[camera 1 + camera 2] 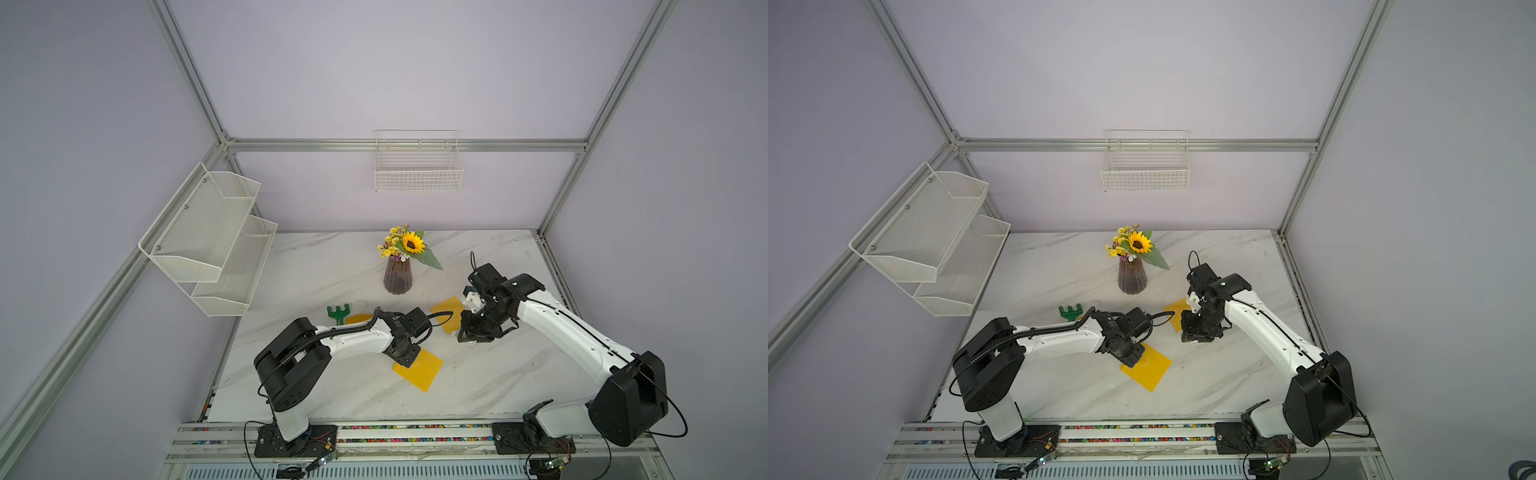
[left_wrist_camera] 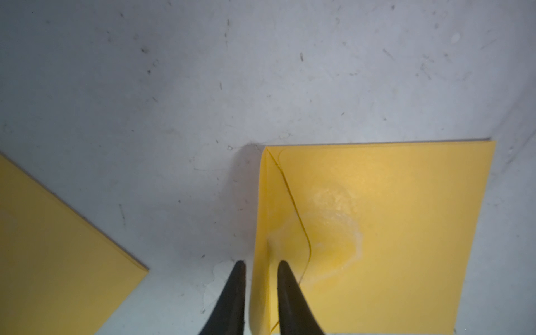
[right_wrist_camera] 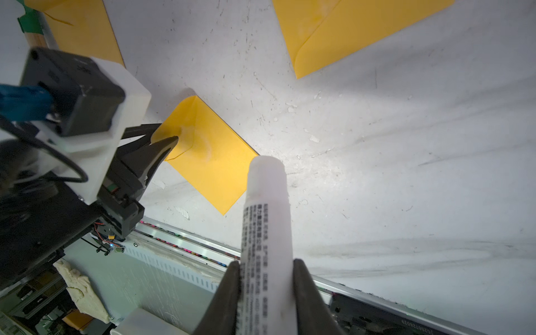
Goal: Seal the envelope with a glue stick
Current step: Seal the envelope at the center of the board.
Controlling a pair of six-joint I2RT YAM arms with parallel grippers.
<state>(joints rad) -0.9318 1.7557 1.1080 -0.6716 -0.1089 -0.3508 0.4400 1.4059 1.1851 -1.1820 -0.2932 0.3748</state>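
white glue stick (image 3: 266,220), tiny grey print way too small to read, was pinched in the right gripper (image 3: 266,265) above the table (image 3: 406,145), left gripper (image 2: 261,264) sat slightly spread over the folded edge of the envelope (image 2: 406,232)

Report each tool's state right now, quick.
Left tool: slightly open, tips straddling the lifted edge of the flat yellow paper envelope, not clamping it.
Right tool: closed on the white cylindrical plastic glue stick.
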